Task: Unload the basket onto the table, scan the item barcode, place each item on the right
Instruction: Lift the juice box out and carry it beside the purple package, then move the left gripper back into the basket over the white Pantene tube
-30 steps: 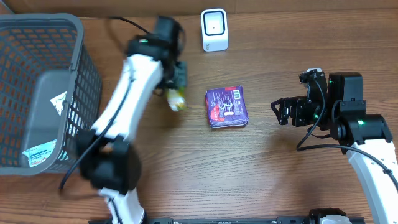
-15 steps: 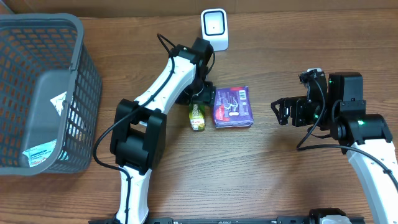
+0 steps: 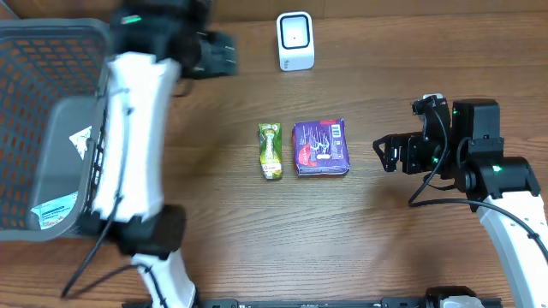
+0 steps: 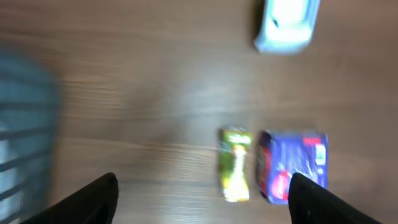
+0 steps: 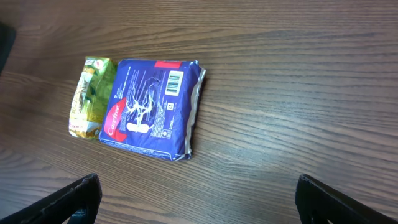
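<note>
Left fingers [image 4: 93, 202]: wide, empty.
Right fingers [image 5: 74, 198]: wide, empty.
Green pack [image 3: 271, 151]: flat on the worktop [image 3: 257, 244], just beside the purple pack [image 3: 320, 147].
Scanner [image 3: 295, 40]: standing well apart from both packs.

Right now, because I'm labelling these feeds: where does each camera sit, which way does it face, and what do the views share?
Overhead: above the table, facing straight down; left pincer, right pincer, basket, scanner.
Left wrist: behind the left pincer, facing down; own fingers at bottom corners.
Right wrist: behind the right pincer, angled down; own fingers at bottom corners.
Shared: all three see green packet beside purple pack.
</note>
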